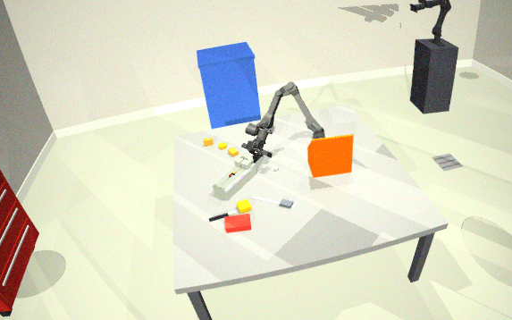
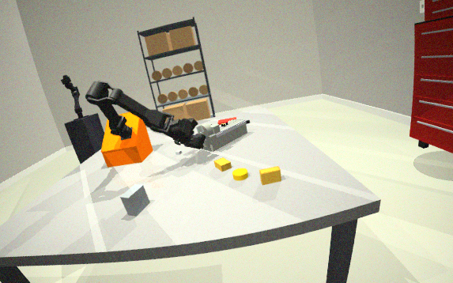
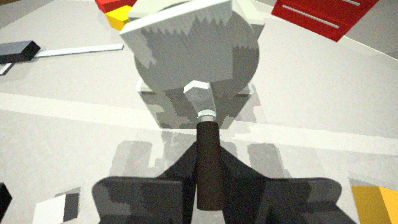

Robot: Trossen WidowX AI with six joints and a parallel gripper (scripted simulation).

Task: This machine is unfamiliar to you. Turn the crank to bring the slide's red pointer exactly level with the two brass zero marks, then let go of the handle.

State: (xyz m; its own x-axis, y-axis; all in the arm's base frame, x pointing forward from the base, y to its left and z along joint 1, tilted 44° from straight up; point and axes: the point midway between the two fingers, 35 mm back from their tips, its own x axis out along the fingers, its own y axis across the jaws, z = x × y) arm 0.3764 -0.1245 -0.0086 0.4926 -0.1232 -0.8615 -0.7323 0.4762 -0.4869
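The machine (image 1: 222, 190) (image 2: 229, 135) (image 3: 195, 60) is a long pale box with a rounded housing at the arm's end. In the wrist view a short metal crank arm (image 3: 201, 95) comes off the housing and ends in a dark brown handle (image 3: 208, 145). My gripper (image 1: 257, 157) (image 2: 199, 143) (image 3: 204, 145) is shut on that handle, one finger on each side. The red pointer (image 1: 231, 175) is a tiny spot on the machine's top in the top view, with a yellowish speck beside it. Whether it is level with the brass marks is too small to tell. The wrist view hides it behind the housing.
An orange block (image 1: 331, 156) (image 2: 121, 156) stands near the arm's base. Small yellow pieces (image 1: 207, 142) (image 2: 270, 175) lie near the gripper. A red block (image 1: 238, 223), a yellow block (image 1: 244, 206) and a grey-headed tool (image 1: 286, 203) lie past the machine. A grey block (image 2: 134, 200) stands behind the arm.
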